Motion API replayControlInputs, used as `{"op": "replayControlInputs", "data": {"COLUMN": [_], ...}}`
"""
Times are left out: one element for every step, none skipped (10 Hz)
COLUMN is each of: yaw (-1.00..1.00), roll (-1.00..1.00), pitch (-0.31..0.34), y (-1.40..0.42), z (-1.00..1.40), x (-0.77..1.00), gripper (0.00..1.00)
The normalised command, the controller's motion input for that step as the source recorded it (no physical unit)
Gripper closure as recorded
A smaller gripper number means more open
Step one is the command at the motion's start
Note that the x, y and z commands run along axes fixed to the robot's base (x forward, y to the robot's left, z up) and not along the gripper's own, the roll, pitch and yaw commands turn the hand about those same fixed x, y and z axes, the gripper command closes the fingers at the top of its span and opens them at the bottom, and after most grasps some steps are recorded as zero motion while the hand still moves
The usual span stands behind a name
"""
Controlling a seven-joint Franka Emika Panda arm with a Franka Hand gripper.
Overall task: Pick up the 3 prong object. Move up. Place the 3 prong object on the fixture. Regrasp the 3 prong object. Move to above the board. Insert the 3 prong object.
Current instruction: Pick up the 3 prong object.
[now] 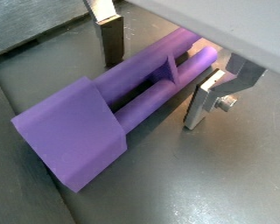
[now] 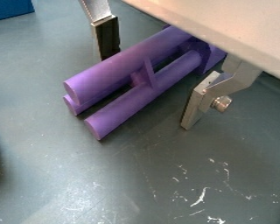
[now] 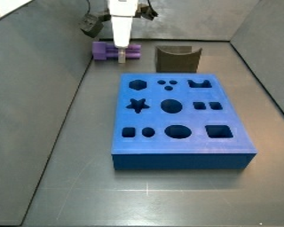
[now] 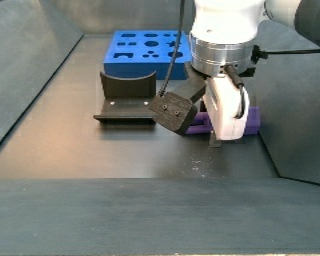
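The light-purple 3 prong object (image 1: 90, 122) lies flat on the grey floor, also seen in a wrist view (image 2: 125, 83) and partly hidden behind the gripper in both side views (image 3: 100, 51) (image 4: 254, 122). My gripper (image 1: 154, 92) (image 2: 149, 87) is lowered over it (image 3: 121, 46) (image 4: 220, 125), open, with one finger (image 1: 109, 39) on each side and small gaps to the piece. The dark fixture (image 3: 177, 58) (image 4: 127, 104) stands beside it. The blue board (image 3: 180, 124) (image 4: 143, 52) lies beyond the fixture.
The grey enclosure wall (image 4: 303, 120) rises close beside the purple piece. A corner of the blue board (image 2: 8, 9) shows in a wrist view. A dark wrist-mounted block (image 4: 174, 110) hangs next to the gripper.
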Motion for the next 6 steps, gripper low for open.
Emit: {"op": "replayControlInputs", "data": {"yaw": [0.0,0.0,0.0,0.0,0.0,0.0], "roll": [0.0,0.0,0.0,0.0,0.0,0.0], "pitch": [0.0,0.0,0.0,0.0,0.0,0.0], "y": [0.0,0.0,0.0,0.0,0.0,0.0], "z": [0.0,0.0,0.0,0.0,0.0,0.0], "x": [0.0,0.0,0.0,0.0,0.0,0.0], "gripper": [1.0,1.0,1.0,1.0,1.0,1.0]}}
